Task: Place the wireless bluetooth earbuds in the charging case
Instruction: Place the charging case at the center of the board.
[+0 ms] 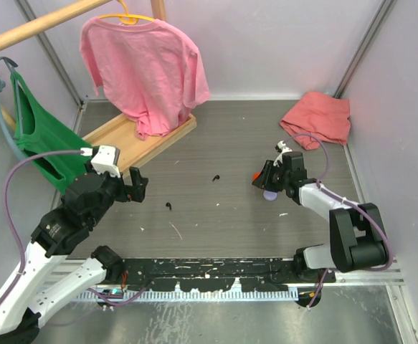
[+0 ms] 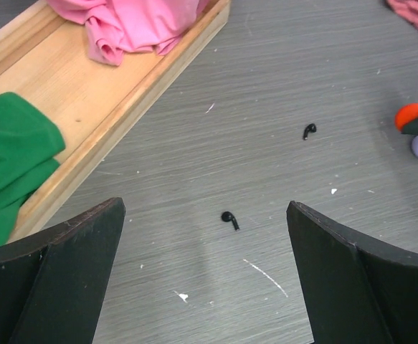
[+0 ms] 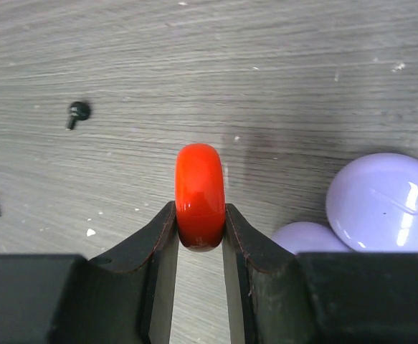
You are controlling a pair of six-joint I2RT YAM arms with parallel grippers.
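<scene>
Spreads the left tool point(image 2: 205, 211) wide above the grey tabletop point(image 2: 302, 57), with nothing between its fingers point(image 2: 72, 265). Shows the near black earbud point(image 2: 229, 219) lying loose on the tabletop, framed between those fingers in the left wrist view and touching neither. Shows the far black earbud point(image 2: 308, 130) at 1 o'clock from the near one, well apart from it. Puts, seen from above, the near one at 4 o'clock of the left tool and the far one at 3 o'clock, between the two tools.

Pinches an orange-red case point(image 3: 200, 179) in the right tool point(image 3: 200, 208), narrow and closed on it, the round piece standing on edge between the fingertips. Sets both earbuds well apart from that tool, at 10 o'clock and 9 o'clock of the orange-red case in the right wrist view. Shows a lilac case point(image 3: 382, 202) just beside the right tool at 3 o'clock, with a second lilac dome point(image 3: 305, 235) beside it, partly hidden behind a finger. Cannot tell whether any earbud sits inside either case.

Shows, toward the far edge from above, a pink shirt point(image 1: 144, 68) on a hanger over a wooden tray point(image 1: 158, 143), a green garment point(image 1: 40, 136) at 10 o'clock and a red cloth point(image 1: 317, 118) at 1 o'clock.
</scene>
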